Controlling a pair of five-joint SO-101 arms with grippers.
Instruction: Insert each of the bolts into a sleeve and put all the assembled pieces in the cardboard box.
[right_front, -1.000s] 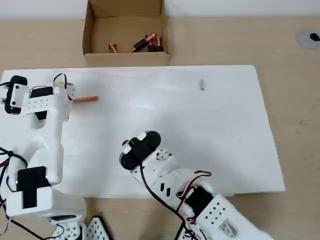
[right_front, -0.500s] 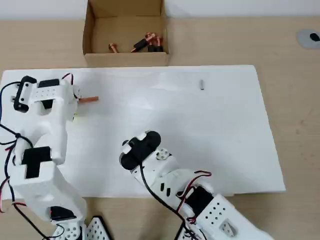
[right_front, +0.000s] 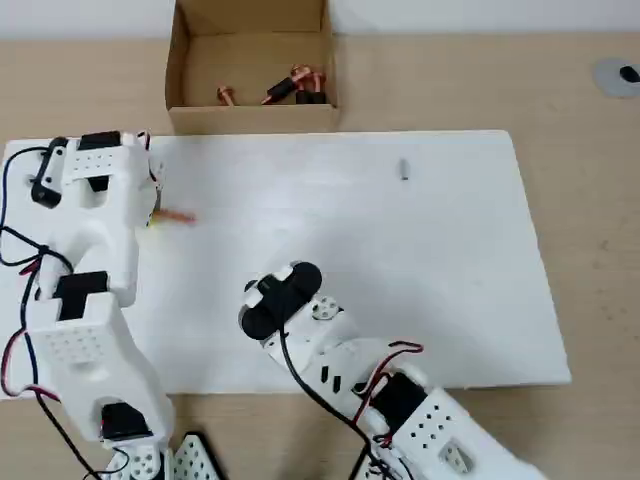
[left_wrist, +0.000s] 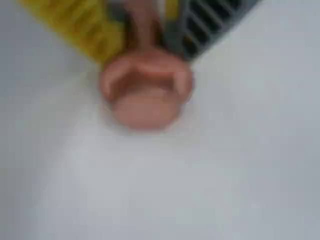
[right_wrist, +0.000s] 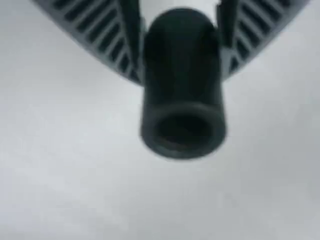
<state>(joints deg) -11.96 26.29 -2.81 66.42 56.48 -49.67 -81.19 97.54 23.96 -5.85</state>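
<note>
Left jaws were clamped on the shank of one copper bolt, head pointing outward, close over the white sheet. We couldn't tell whether the head touched it. Right jaws were clamped on one black sleeve, open bore facing away from the jaws, also over the sheet.

From above, the bolt stuck out of the left arm toward the sheet's middle. It sat near the sheet's left edge, a little short of the cardboard box. The right arm sat over the near middle of the sheet, its wrist covering the sleeve. Bolt and sleeve were well apart, with bare sheet between them.

The widest bare stretch ran from the right arm out to the sheet's right and far edges, carrying one small grey piece. The box stood on the wooden tabletop, touching or just beyond the sheet's far edge, toward the left arm's side.

Count: two arms, one held bolt, one held sleeve, one box. In the box were one copper piece lying alone and a cluster of assembled pieces by the right wall, too tangled to count.
</note>
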